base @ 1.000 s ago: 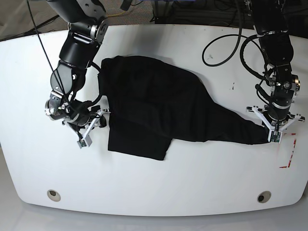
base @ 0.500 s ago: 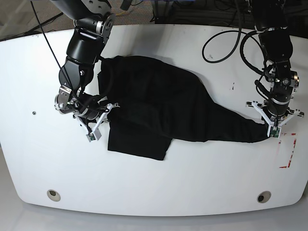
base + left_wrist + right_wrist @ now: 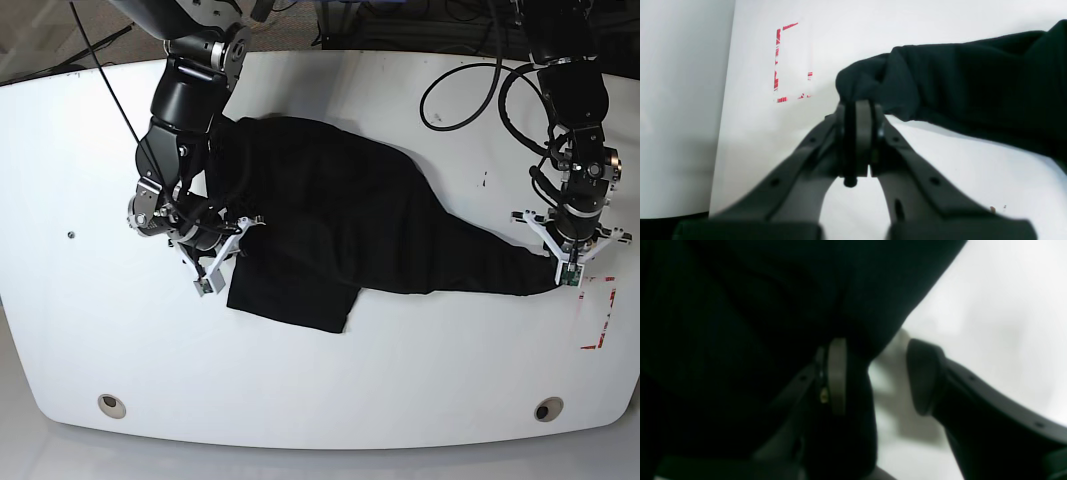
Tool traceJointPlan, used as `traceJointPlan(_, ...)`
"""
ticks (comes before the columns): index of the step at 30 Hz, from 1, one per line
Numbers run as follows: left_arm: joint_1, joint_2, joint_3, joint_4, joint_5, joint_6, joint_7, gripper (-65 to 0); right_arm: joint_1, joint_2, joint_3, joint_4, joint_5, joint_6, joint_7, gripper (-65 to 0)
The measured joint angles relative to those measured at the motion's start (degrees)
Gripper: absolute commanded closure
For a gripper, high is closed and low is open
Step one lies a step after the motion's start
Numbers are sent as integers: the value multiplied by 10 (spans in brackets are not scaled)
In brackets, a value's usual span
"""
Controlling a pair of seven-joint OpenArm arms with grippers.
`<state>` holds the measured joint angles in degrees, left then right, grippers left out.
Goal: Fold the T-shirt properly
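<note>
The black T-shirt [image 3: 340, 220] lies crumpled across the middle of the white table [image 3: 320, 370], with one stretched end reaching right. My left gripper [image 3: 566, 268] is shut on the tip of that end; the left wrist view shows the jaws [image 3: 858, 103] pinched on the bunched cloth [image 3: 973, 86]. My right gripper [image 3: 226, 258] is at the shirt's left edge. In the right wrist view it [image 3: 878, 373] is open, with the cloth [image 3: 773, 290] draped over and beside one finger [image 3: 836, 373]; the other finger [image 3: 923, 373] is bare over the table.
Red tape marks [image 3: 600, 315] sit near the right edge, beside my left gripper, and show in the left wrist view [image 3: 778, 60]. Black cables [image 3: 470, 95] loop at the back right. Two holes [image 3: 112, 405] [image 3: 548, 409] lie near the table's front edge.
My right arm has moved right, from beside the shirt onto its left edge, and the cloth there has shifted slightly right. My left gripper has kept hold of the shirt's end, almost still.
</note>
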<state>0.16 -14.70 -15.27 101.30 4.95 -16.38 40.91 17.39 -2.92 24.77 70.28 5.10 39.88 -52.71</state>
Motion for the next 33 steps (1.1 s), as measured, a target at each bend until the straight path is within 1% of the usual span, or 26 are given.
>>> traceJointPlan(2, 0, 0, 0, 0, 0, 0, 0, 0, 2, -4, 0, -1, 0, 0, 0, -461)
traceJointPlan(4, 0, 0, 0, 0, 0, 0, 0, 0, 3, -8, -1, -2, 0, 0, 1, -411)
traceJointPlan(6, 0, -1, 0, 0, 0, 0, 0, 0, 2, -11, -2, -3, -4, 0, 11, -266)
traceJointPlan(7, 0, -1, 0, 0, 0, 0, 0, 0, 2, -10, -9, -6, -6, 0, 19, -178)
traceJointPlan(8, 0, -1, 0, 0, 0, 0, 0, 0, 2, -9, -19, -13, -6, -1, 30, -75)
traceJointPlan(9, 0, -1, 0, 0, 0, 0, 0, 0, 4, -5, -33, -26, -7, -6, 41, 0)
traceJointPlan(11, 0, -1, 0, 0, 0, 0, 0, 0, 10, 0, -54, -51, -4, -4, 56, 0)
traceJointPlan(13, 0, -1, 0, 0, 0, 0, 0, 0, 18, 2, -61, -69, -2, -2, 65, 0)
traceJointPlan(17, 3, -2, 0, 0, 2, 0, 0, 0, 24, 8, -63, -73, -3, -2, 62, 0)
traceJointPlan(23, 9, -1, 0, 0, 0, 0, 0, 0, 19, 15, -61, -26, -9, -3, 54, 0)
traceJointPlan(28, 8, -1, 0, 0, 2, 0, 0, 0, 21, 15, -64, 34, -7, -2, 12, 0)
traceJointPlan(33, 16, -1, 0, 0, 2, 0, 0, 0, 22, 20, -63, 82, -6, -2, -4, 0)
